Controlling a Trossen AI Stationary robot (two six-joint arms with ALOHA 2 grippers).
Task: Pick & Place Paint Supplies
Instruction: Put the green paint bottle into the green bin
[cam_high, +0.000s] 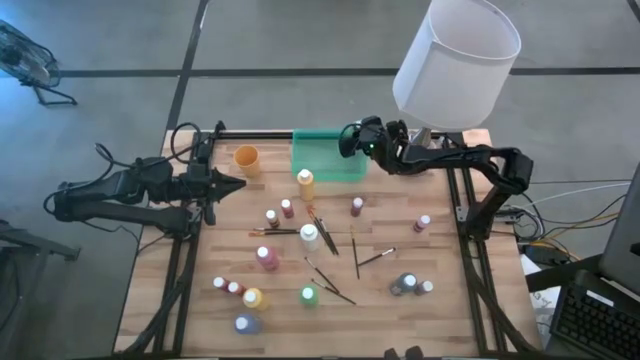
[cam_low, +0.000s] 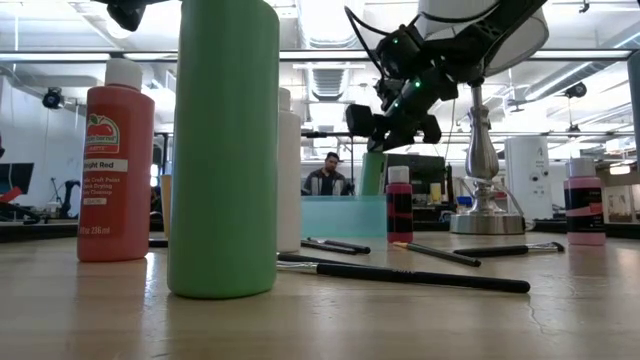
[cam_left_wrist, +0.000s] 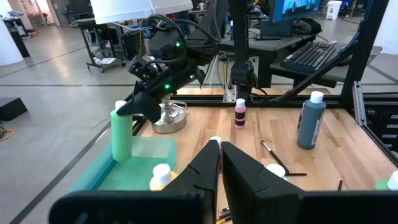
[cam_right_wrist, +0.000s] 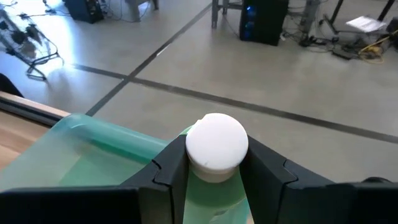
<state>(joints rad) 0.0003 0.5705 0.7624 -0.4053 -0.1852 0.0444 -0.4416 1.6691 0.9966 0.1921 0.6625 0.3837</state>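
My right gripper (cam_high: 348, 140) is shut on a light green paint bottle (cam_left_wrist: 122, 138) with a white cap (cam_right_wrist: 216, 142), over the far right corner of the green tray (cam_high: 325, 165). The low view shows the bottle (cam_low: 372, 172) upright behind the tray's wall. My left gripper (cam_high: 238, 184) hovers shut at the table's left, holding nothing. More paint bottles (cam_high: 308, 236) stand on the wooden table, and dark-handled brushes (cam_high: 328, 281) lie flat among them. My right gripper pinches the green bottle at its top, the white cap (cam_right_wrist: 219, 163) sitting between the two fingers (cam_right_wrist: 166, 173). The fingers reach in from the table's right side, slanting slightly down. The bottle hangs upright; the tray's wall hides whether its bottom touches the tray floor.
An orange cup (cam_high: 247, 158) stands left of the tray. A lamp with a white shade (cam_high: 457, 62) and metal base (cam_left_wrist: 168, 119) stands at the far right corner, close to my right arm. A yellow bottle (cam_high: 306, 184) stands just in front of the tray.
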